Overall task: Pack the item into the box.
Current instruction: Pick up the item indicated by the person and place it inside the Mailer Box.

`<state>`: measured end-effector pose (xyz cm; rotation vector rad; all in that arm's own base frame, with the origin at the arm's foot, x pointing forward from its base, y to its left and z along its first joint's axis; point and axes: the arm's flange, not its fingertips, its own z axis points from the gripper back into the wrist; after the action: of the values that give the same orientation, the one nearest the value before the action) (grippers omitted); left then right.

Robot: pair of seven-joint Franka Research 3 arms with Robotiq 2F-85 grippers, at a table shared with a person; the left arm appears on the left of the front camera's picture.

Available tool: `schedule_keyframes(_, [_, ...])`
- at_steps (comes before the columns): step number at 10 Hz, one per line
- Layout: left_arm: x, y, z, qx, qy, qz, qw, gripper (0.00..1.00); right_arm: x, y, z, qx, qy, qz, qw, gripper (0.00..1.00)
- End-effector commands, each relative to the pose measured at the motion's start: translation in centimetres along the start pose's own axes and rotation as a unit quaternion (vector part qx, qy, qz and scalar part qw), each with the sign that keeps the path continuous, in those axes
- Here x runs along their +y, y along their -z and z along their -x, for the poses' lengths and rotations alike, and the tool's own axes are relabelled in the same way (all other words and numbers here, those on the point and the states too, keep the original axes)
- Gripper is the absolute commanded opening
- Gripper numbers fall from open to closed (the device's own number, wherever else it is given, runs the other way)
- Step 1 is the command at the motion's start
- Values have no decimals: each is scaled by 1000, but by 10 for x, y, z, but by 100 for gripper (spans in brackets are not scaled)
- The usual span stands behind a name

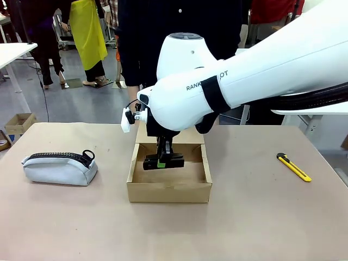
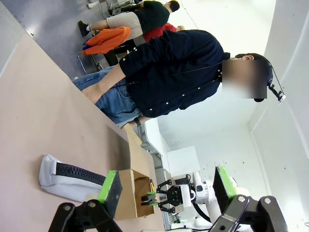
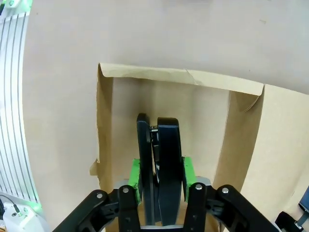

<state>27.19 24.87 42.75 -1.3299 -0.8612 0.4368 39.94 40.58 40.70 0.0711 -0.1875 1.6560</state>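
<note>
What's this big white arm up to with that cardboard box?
The robot's right gripper is clamped on a small black stapler, holding it inside the open shallow brown cardboard box; whether it touches the bottom is unclear. The left gripper hangs open and empty. A pale blue-grey zip pouch and a yellow-and-black utility knife lie on the table either side of the box. A person in dark clothes stands across the table.
</note>
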Motion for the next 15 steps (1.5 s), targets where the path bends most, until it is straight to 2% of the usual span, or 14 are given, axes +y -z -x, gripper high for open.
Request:
schedule_keyframes(1, [-2,2,4,-8,9,12,1000,100,1,-6,1,5,-4,1,1000,41])
schedule_keyframes(2, [-2,2,4,-8,9,12,1000,100,1,-5,1,4,-2,2,1000,41])
schedule_keyframes(3, [-2,2,4,-8,9,12,1000,100,2,-5,3,6,-1,2,1000,100])
schedule_keyframes(12, [-2,2,4,-8,9,12,1000,100,4,-10,8,-3,4,-5,1000,100])
schedule_keyframes(13, [-2,2,4,-8,9,12,1000,100,6,-22,14,-4,13,-14,1000,100])
schedule_keyframes(14, [-2,2,4,-8,9,12,1000,100,11,-44,31,-29,36,-6,999,100])
schedule_keyframes(15, [-2,2,4,-8,9,12,1000,100,24,-74,63,-62,68,-2,996,100])
